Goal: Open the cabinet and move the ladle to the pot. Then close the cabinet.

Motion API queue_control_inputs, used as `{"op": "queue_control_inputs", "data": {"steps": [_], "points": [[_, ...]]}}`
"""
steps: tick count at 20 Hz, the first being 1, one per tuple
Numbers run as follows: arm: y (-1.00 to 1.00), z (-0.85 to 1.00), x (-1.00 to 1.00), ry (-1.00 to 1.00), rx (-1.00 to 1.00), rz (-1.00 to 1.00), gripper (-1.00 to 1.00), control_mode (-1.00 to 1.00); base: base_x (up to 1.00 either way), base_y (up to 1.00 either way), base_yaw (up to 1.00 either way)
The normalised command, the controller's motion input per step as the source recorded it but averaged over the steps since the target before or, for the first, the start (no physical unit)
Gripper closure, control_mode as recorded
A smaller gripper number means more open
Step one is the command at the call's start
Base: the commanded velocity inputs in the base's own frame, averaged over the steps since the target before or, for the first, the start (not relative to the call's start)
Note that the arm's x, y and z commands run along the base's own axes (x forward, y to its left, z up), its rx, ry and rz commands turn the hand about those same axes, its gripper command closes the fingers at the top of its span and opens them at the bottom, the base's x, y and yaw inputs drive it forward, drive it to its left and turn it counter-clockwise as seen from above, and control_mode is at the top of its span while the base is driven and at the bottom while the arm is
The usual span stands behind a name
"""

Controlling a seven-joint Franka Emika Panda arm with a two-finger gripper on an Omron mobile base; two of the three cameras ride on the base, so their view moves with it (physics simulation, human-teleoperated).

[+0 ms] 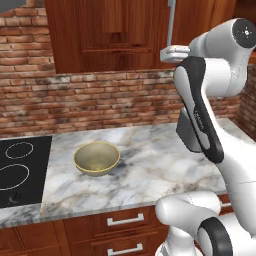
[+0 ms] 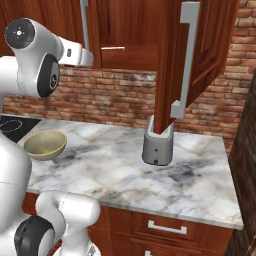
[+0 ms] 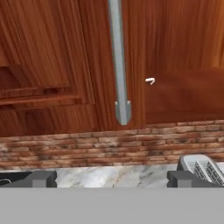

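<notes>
With right cabinet door (image 2: 197, 55) already swung open at upper right, jaws released, empty, facing left door's bar handle (image 3: 119, 65) at top centre. Ladle unseen; possible hook-like glint inside. No pot visible; bowl (image 1: 97, 158) on bench (image 1: 150, 160). Transfer, closing remain.

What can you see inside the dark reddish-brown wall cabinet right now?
Inside the dark reddish-brown wooden wall cabinet, past its swung-open right door, a small pale hook-like tip shows; the closed left door hides the rest.

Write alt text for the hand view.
A long vertical silver bar handle on a closed dark reddish-brown cabinet door hangs ahead of the open gripper. Below run a brick wall and marble counter, with a toaster at lower right.
</notes>
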Motion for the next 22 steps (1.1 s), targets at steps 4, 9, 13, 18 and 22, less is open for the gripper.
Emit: {"op": "queue_control_inputs", "data": {"steps": [4,9,13,18,22], "points": [[0.00,0.08,0.43,0.02,-0.01,0.00,-1.00,-1.00,0.00,0.00,0.00],[0.00,0.05,0.36,0.00,-0.03,0.00,-1.00,-1.00,0.00,0.00,0.00],[0.00,0.00,0.39,-0.03,-0.02,0.00,-1.00,-1.00,0.00,0.00,0.00],[0.00,0.00,0.45,-0.07,0.00,0.01,-1.00,-1.00,0.00,0.00,0.00],[0.00,0.00,0.32,-0.09,0.00,0.03,-1.00,-1.00,0.00,0.00,0.00]]}}
